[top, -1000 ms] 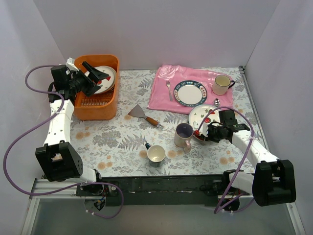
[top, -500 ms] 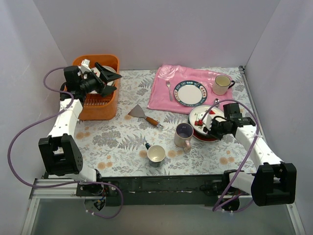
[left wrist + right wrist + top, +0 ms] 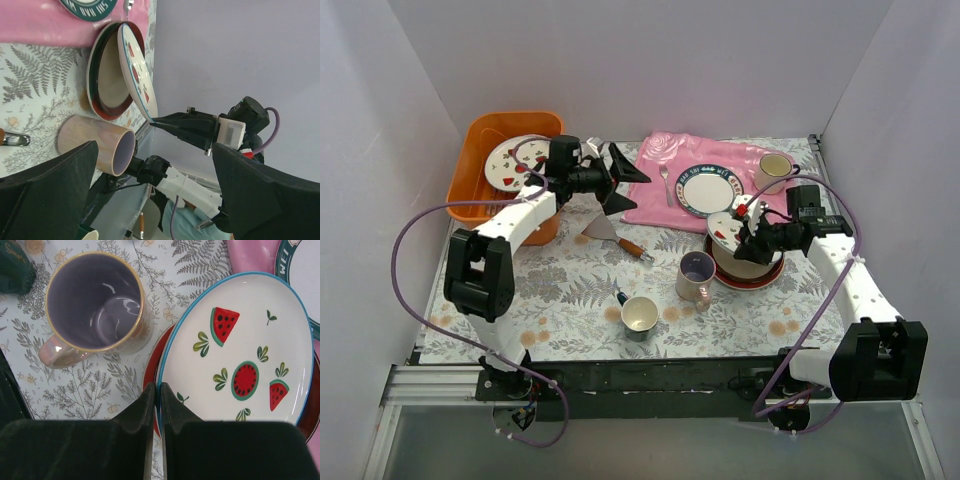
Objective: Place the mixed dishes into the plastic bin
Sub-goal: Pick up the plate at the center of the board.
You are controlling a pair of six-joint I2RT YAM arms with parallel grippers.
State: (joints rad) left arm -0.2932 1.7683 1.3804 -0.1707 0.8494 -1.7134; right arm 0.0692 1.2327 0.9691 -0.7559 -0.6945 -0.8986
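My right gripper [image 3: 743,233] is shut on the blue rim of a white plate with watermelon marks [image 3: 728,224], holding it tilted above a red-rimmed plate [image 3: 765,277] that carries a beige bowl [image 3: 748,262]. In the right wrist view the fingers [image 3: 145,410] pinch that plate [image 3: 240,350] at its near edge. A lilac mug [image 3: 695,275] stands just left of the stack, and a grey-white mug [image 3: 640,314] sits nearer the front. The orange bin [image 3: 470,190] at the back left holds a white plate with red marks [image 3: 510,160]. My left gripper [image 3: 625,180] hangs open and empty near the pink cloth's left edge.
A pink cloth [image 3: 655,195] at the back carries a blue-rimmed plate [image 3: 710,188], a spoon [image 3: 666,180] and a cream mug [image 3: 775,172]. A spatula [image 3: 610,232] lies mid-table. Walls close in on the left, right and back.
My left arm swung from over the bin rightwards to the middle, still open. My right gripper closed on the watermelon plate's rim and raised it, tilted, off the stack.
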